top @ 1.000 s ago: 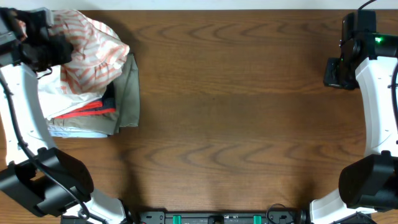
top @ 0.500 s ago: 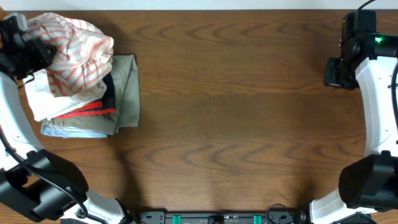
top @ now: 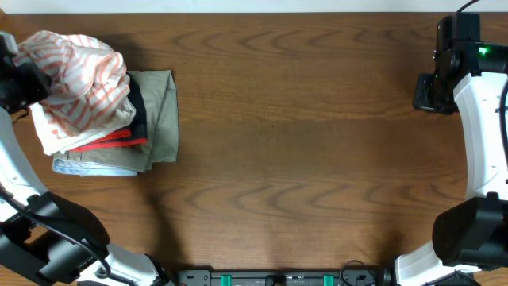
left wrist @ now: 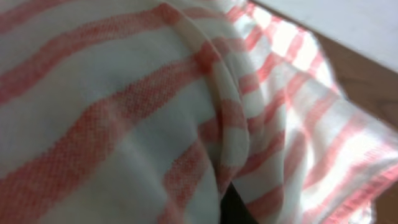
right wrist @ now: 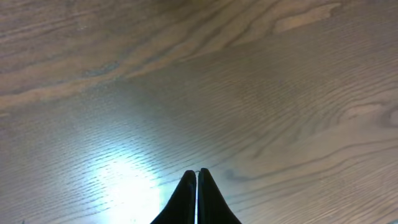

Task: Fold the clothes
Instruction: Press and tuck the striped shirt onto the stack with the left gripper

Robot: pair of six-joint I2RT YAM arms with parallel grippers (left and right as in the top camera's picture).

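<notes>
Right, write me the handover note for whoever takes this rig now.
Left hand: gripping the striped shirt and pulling it left. Cloth fills its camera, and its jaws are nearly shut.
Right hand: shut, holding nothing, over the table at the far right.
Shirt: bunched on top of the stack of folded clothes at the table's left end.
Done: no fold made yet.
Left: spread the shirt flat on the table, then fold it.

striped shirt (top: 83, 75) | coral-pink and white | crumpled heap | atop folded stack (top: 161, 119), far left
</notes>
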